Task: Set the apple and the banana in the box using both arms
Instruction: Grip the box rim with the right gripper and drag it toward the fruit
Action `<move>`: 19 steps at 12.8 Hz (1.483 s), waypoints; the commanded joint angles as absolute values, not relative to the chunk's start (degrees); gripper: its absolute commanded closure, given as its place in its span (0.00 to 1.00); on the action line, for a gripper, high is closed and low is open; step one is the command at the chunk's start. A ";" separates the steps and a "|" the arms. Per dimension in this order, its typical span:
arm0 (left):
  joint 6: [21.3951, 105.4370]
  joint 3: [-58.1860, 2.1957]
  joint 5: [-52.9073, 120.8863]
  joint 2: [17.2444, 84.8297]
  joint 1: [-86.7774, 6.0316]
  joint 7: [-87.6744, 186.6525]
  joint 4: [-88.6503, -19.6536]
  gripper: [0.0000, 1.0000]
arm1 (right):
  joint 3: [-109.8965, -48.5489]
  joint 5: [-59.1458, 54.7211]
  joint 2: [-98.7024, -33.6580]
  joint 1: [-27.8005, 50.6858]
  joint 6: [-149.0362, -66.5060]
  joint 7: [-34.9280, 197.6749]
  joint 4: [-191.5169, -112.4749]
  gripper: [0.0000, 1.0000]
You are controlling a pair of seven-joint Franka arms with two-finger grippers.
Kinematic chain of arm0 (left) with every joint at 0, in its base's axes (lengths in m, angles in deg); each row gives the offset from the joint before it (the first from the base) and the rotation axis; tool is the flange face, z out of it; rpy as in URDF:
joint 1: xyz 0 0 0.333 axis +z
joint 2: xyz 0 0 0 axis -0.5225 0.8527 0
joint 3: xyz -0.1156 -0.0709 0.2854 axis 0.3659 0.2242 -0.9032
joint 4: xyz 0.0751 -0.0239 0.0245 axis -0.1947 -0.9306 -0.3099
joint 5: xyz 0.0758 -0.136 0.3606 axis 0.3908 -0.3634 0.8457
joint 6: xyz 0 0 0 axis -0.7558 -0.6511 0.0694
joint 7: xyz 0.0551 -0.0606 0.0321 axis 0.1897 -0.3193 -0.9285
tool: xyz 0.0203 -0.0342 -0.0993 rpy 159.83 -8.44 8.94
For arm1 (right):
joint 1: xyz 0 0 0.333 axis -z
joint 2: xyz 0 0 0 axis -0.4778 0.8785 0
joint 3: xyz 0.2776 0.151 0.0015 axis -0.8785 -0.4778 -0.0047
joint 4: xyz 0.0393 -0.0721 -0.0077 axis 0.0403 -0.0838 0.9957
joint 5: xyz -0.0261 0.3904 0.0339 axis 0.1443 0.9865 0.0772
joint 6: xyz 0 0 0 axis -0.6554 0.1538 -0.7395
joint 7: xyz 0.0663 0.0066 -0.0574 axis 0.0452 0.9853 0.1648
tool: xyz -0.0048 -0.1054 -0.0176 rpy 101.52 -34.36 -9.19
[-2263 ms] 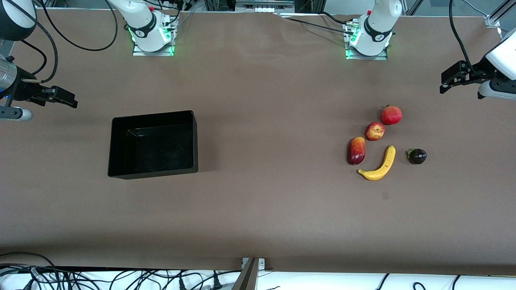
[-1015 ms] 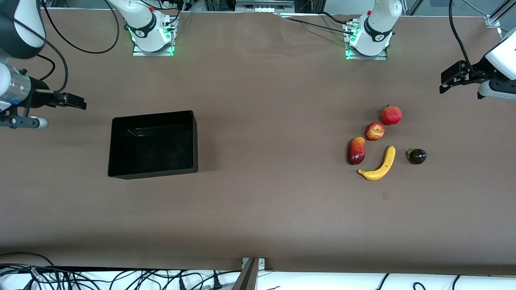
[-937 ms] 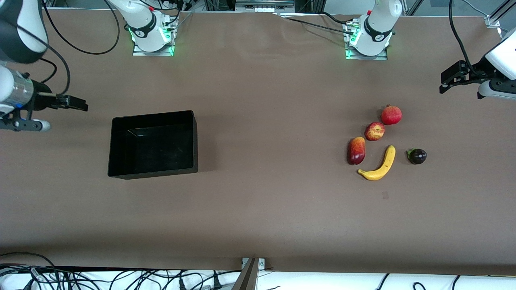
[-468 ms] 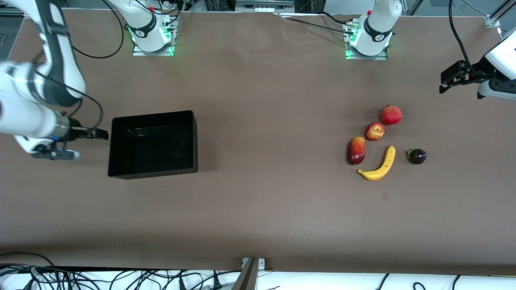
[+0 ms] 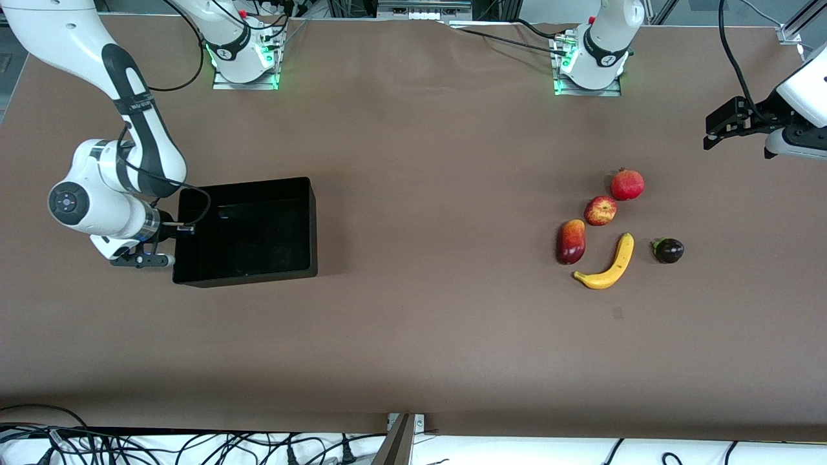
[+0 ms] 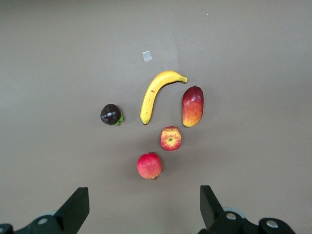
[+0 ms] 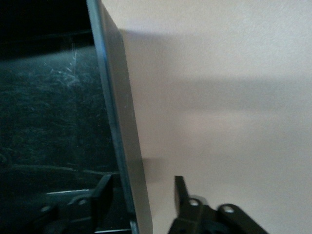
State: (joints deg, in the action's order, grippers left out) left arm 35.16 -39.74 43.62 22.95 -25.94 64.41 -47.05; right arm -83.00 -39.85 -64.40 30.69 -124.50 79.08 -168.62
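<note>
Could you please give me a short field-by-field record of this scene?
box: empty, toward the right arm's end
right claw: straddling the box's end wall, one finger inside, one outside
left claw: open, waiting above the fruit
apple: on the table, beside the banana
other fruit: round red fruit, oblong red-orange fruit, dark purple fruit

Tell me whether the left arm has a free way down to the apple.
Probably yes. The left gripper hangs open in the air, holding nothing, and nothing lies over the apple. The pomegranate and mango sit close beside it, so finger room is tight.
</note>
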 commanded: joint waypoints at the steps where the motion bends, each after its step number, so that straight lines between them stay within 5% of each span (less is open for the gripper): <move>1: 33.79 -39.55 42.37 23.22 -25.79 64.20 -45.49 0.00 | -83.88 -40.11 -65.48 31.27 -124.78 80.03 -169.87 1.00; 5: 33.88 -39.55 42.37 23.22 -25.79 64.20 -45.49 0.00 | -84.05 -40.03 -66.26 31.27 -121.11 79.95 -167.33 1.00; 9: 33.79 -39.47 42.37 23.22 -25.79 64.20 -45.49 0.00 | -87.92 -37.84 -66.36 29.52 -106.52 77.67 -155.75 1.00; 19: 33.79 -39.64 42.54 23.22 -25.79 64.20 -45.49 0.00 | -87.92 -23.50 -53.02 0.01 -106.58 40.09 -132.89 1.00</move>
State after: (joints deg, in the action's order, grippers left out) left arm 35.16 -39.66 43.62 22.95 -25.92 64.41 -47.04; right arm -88.59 -24.99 -57.48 5.18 -106.86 47.30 -139.81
